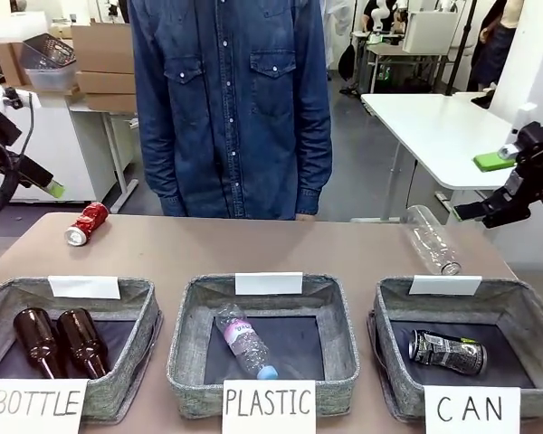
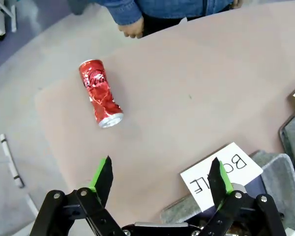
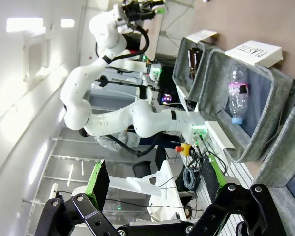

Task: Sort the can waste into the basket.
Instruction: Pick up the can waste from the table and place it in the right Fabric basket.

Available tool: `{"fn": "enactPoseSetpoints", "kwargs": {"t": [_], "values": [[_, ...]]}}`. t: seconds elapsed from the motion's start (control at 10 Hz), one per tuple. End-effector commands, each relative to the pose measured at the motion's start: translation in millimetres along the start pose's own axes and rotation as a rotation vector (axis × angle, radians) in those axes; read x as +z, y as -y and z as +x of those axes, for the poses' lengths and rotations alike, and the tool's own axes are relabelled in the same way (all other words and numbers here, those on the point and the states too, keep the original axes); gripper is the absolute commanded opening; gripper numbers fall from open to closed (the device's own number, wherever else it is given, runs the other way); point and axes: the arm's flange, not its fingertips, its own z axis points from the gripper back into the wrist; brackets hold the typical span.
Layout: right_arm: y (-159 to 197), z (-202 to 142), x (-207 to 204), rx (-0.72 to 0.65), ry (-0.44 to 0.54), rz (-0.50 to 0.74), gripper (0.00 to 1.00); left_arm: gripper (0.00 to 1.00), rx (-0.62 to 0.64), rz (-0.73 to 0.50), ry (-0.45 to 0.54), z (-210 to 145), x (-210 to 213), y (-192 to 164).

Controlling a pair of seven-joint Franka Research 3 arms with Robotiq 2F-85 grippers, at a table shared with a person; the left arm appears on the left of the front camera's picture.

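**Left gripper** [image 2: 161, 169]: jaws spread wide, nothing between them, raised over the table [image 2: 196, 88].
- BOTTLE sign [image 2: 221, 174]: right under one finger, with a grey bin corner beside it.
- Red can [image 2: 99, 93]: ahead of the fingers and well apart from them. It lies on its side on the bare table, dented, with its silver end turned toward the gripper.
- Person's hand [image 2: 130, 27]: beyond the red can, at the table's far edge.

**Right gripper** [image 3: 155, 172]: jaws spread wide, holding nothing, held up off the table's right end.
- Basket [image 1: 525, 312]: signed CAN, below the gripper on the near side.
- Black can [image 1: 446, 352]: lying on its side on the basket floor.
- Clear bottle [image 1: 432, 239]: on the table just past the basket's far rim, lower than the gripper and inward of it.
- PLASTIC bin [image 3: 275, 98]: farther inward, one plastic bottle [image 3: 236, 93] lying inside.
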Motion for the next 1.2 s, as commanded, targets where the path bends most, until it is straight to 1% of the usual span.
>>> {"fn": "enactPoseSetpoints", "kwargs": {"t": [0.0,0.1,0.3,0.4,0.6,0.7,0.8,1.1], "values": [[0.4,-1.2,1.9,0.027,-0.011,-0.002,1.00,1.00,0.048,0.076,-0.085,25.5,-45.2,-19.9],[0.4,-1.2,1.9,0.027,-0.011,-0.002,1.00,1.00,0.076,0.093,-0.139,37.1,-72.9,-32.8],[0.4,-1.2,1.9,0.027,-0.011,-0.002,1.00,1.00,0.078,0.043,-0.202,56.2,-111.4,-49.5],[0.4,-1.2,1.9,0.027,-0.011,-0.002,1.00,1.00,0.083,0.073,-0.213,65.4,-132.1,-61.2],[0.4,-1.2,1.9,0.027,-0.011,-0.002,1.00,1.00,0.139,0.152,-0.280,74.2,-172.8,-85.2],[0.4,-1.2,1.9,0.027,-0.011,-0.002,1.00,1.00,0.160,0.187,-0.292,76.7,-189.1,-97.6],[0.4,-1.2,1.9,0.027,-0.011,-0.002,1.00,1.00,0.185,0.216,-0.306,78.2,-196.2,-106.5],[0.4,-1.2,1.9,0.027,-0.011,-0.002,1.00,1.00,0.199,0.167,-0.351,75.5,-224.2,-121.2]]}}
